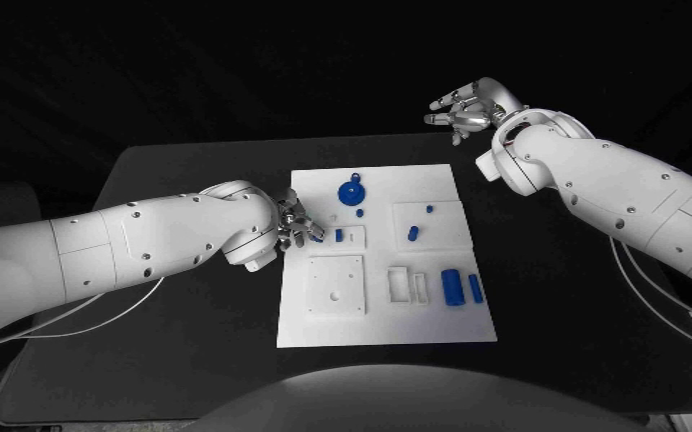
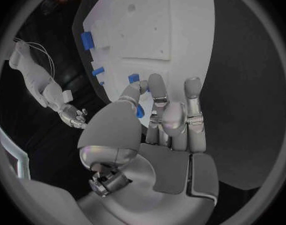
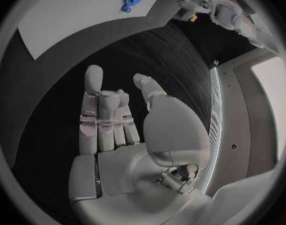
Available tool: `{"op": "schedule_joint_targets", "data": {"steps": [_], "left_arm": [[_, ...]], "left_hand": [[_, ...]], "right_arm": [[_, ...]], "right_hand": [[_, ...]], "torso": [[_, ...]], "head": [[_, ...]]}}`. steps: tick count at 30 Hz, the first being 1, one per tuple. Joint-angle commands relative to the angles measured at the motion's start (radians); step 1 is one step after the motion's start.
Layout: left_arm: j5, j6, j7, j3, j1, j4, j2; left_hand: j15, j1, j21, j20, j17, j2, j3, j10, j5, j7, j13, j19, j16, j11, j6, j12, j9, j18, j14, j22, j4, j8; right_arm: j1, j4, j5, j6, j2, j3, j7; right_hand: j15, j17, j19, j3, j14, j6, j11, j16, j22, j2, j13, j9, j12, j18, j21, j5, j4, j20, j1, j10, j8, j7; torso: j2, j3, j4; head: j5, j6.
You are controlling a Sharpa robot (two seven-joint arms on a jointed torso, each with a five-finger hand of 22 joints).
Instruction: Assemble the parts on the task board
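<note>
The white task board [image 1: 433,187] lies in the middle of the black table. My left hand [image 1: 296,220] is at the board's left edge, and a small blue part [image 2: 140,110] sits pinched between its thumb and a finger [image 2: 156,92]. More blue parts are on the board: a round disc with a handle [image 1: 351,192], a short block [image 1: 339,236], a peg [image 1: 413,233], a cylinder [image 1: 451,287] and a bar [image 1: 476,288]. My right hand [image 1: 464,112] is raised beyond the board's far right corner, fingers apart, holding nothing.
White square recessed fixtures [image 1: 336,284] and a slotted holder [image 1: 408,286] stand on the near half of the board. Bare black table [image 1: 188,352] surrounds the board on all sides. My right forearm [image 1: 606,187] crosses above the table's right side.
</note>
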State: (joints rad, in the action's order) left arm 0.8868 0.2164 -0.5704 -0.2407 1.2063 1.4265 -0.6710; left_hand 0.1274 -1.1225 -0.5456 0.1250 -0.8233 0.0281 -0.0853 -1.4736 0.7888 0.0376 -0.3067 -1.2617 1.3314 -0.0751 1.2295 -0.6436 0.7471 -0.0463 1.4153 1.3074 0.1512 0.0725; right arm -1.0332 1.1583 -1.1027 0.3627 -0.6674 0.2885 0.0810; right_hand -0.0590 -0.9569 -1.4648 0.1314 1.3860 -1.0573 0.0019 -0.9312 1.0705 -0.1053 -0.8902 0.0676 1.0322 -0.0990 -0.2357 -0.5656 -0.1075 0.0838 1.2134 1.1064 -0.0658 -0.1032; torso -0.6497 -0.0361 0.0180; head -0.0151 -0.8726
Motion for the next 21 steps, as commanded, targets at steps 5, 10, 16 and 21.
{"op": "schedule_joint_targets", "data": {"steps": [5, 10, 16, 21], "left_arm": [[0.024, -0.056, -0.014, -0.002, -0.004, 0.0, 0.008], [0.032, -0.073, -0.013, -0.002, -0.004, 0.0, 0.014], [0.039, -0.079, -0.014, -0.002, -0.004, -0.003, 0.021], [0.044, -0.077, -0.015, -0.002, -0.005, -0.009, 0.027]], "left_hand": [[0.002, 0.003, -0.006, -0.011, -0.005, 0.01, -0.047, -0.042, -0.003, -0.078, 0.001, 0.0, 0.0, -0.01, 0.098, -0.008, 0.269, -0.018, 0.001, 0.019, 0.051, 0.008], [0.001, 0.001, -0.008, -0.013, -0.011, 0.013, -0.043, -0.042, -0.006, -0.08, 0.002, 0.001, 0.003, -0.011, 0.104, -0.01, 0.275, -0.018, 0.002, 0.019, 0.045, 0.01], [0.001, 0.001, -0.01, -0.014, -0.014, 0.015, -0.042, -0.042, -0.006, -0.082, 0.002, 0.0, 0.006, -0.011, 0.108, -0.014, 0.281, -0.018, 0.004, 0.019, 0.044, 0.012], [0.001, 0.002, -0.012, -0.015, -0.016, 0.018, -0.044, -0.041, -0.006, -0.082, 0.003, 0.0, 0.007, -0.012, 0.108, -0.016, 0.287, -0.02, 0.005, 0.019, 0.043, 0.012]], "right_arm": [[0.0, 0.002, -0.006, -0.011, 0.0, 0.001, -0.005], [0.0, 0.002, -0.006, -0.011, 0.0, 0.001, -0.005], [0.0, 0.002, -0.006, -0.011, 0.001, 0.001, -0.006], [0.001, 0.003, -0.006, -0.011, 0.001, 0.001, -0.006]], "right_hand": [[-0.006, 0.0, -0.034, 0.007, 0.0, 0.001, -0.001, 0.003, -0.001, 0.001, 0.001, -0.001, -0.006, -0.007, -0.003, -0.004, 0.0, 0.002, -0.012, -0.002, 0.003, -0.001], [-0.006, 0.0, -0.034, 0.007, 0.0, 0.001, -0.001, 0.003, -0.001, 0.001, 0.001, -0.001, -0.006, -0.007, -0.003, -0.004, 0.0, 0.002, -0.012, -0.002, 0.003, -0.001], [-0.006, 0.0, -0.034, 0.007, 0.0, 0.001, -0.001, 0.003, -0.001, 0.001, 0.001, -0.001, -0.006, -0.007, -0.003, -0.004, 0.0, 0.002, -0.012, -0.002, 0.003, -0.001], [-0.006, 0.0, -0.034, 0.007, 0.0, 0.001, -0.001, 0.003, -0.001, 0.001, 0.001, -0.001, -0.006, -0.007, -0.003, -0.004, 0.0, 0.002, -0.012, -0.002, 0.003, -0.001]], "torso": [[0.0, 0.0, 0.0006], [0.0, -0.0004, 0.001], [0.0, -0.0006, 0.0009], [0.0, -0.0003, 0.0008]], "head": [[0.0, 0.0], [0.0, 0.0], [0.001, 0.0], [0.002, 0.0]]}}
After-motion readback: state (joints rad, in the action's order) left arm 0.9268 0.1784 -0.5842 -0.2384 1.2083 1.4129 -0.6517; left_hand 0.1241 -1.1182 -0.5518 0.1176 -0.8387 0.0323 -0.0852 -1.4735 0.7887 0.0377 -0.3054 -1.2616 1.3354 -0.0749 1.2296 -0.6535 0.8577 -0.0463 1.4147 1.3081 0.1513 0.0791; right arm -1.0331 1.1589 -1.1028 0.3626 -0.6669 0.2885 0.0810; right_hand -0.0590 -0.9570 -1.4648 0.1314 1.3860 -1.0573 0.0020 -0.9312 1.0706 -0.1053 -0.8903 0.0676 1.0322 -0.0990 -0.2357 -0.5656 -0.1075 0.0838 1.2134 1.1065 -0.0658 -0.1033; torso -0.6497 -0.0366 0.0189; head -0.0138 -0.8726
